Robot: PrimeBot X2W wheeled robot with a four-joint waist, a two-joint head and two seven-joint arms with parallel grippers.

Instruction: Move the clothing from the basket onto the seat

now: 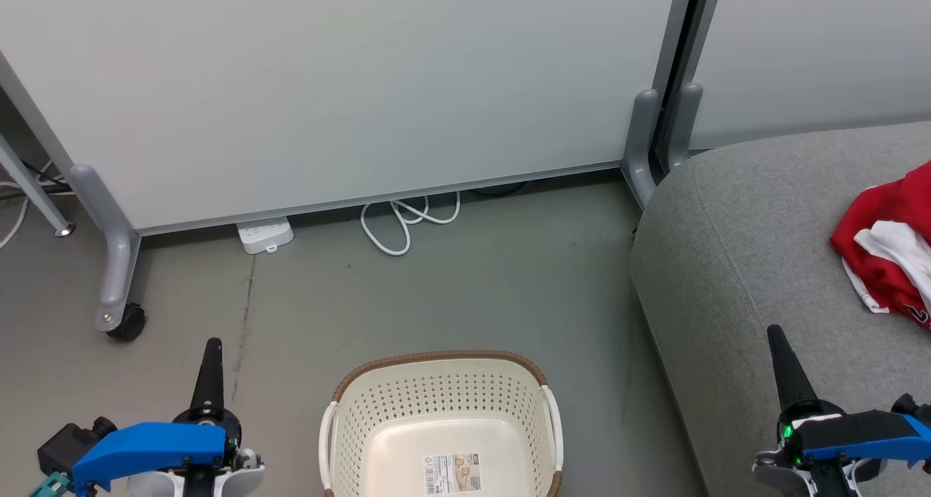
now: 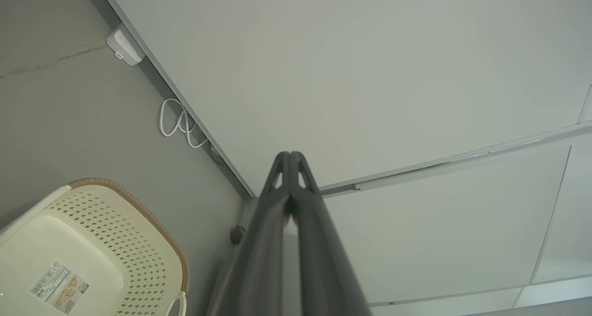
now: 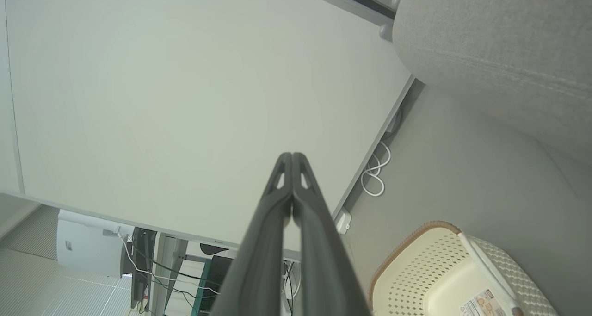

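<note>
Head view: basket (image 1: 440, 356) on floor, bare inside (label visible); red clothing (image 1: 891, 242) lies on seat (image 1: 742, 249), so task looks done. L wrist view: left hand (image 2: 290, 156) pinched together, empty. R wrist view: right hand (image 3: 292, 156) likewise.

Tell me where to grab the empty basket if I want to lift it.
Grip the left side handle: this white loop stands off the basket wall, leaving a gap for a finger. Come down from above on the outer side with the left pincer, probably the nearer one; it is shut now, so open it first.
</note>
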